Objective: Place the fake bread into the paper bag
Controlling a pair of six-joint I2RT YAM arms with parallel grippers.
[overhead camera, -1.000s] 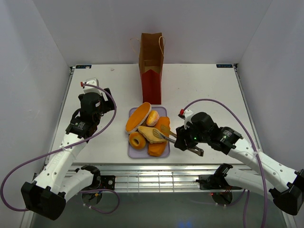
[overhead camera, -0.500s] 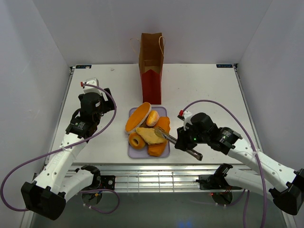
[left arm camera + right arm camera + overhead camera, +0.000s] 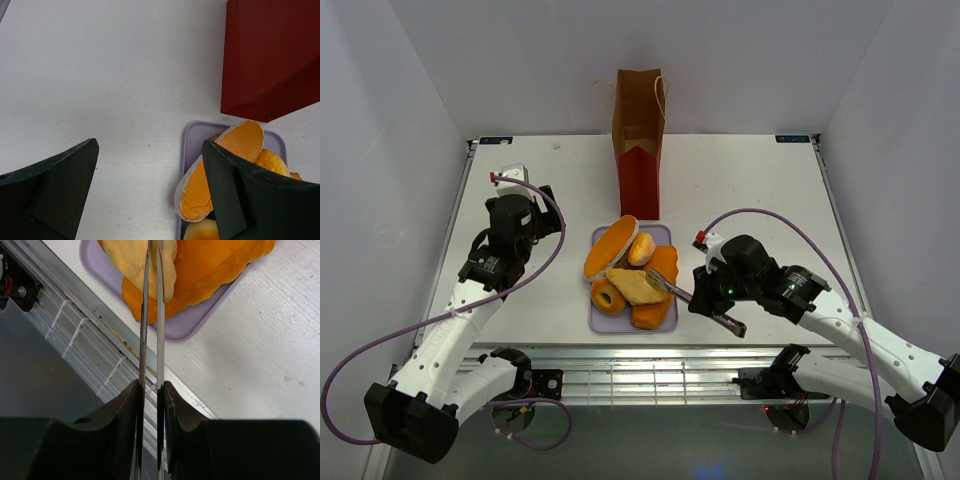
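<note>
Right gripper squeezing metal tongs nearly together, blades closing on tan wedge, wedge lying beside orange bread, lavender tray sitting on white table.

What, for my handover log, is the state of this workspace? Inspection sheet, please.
Surface: white table, small scuffs.
Job's things: paper bag upright behind the lavender tray, apart from it; on the tray lie oval loaf, bun, ring donut, tan wedge, orange piece.
Clutter: nothing seen.
Grippers: left pincer open, empty, above the table; right pincer shut on metal tongs, tips at the tan wedge.
Cables: purple cable looping along each arm.
Surroundings: white walls on three sides; metal rail at the near edge.
</note>
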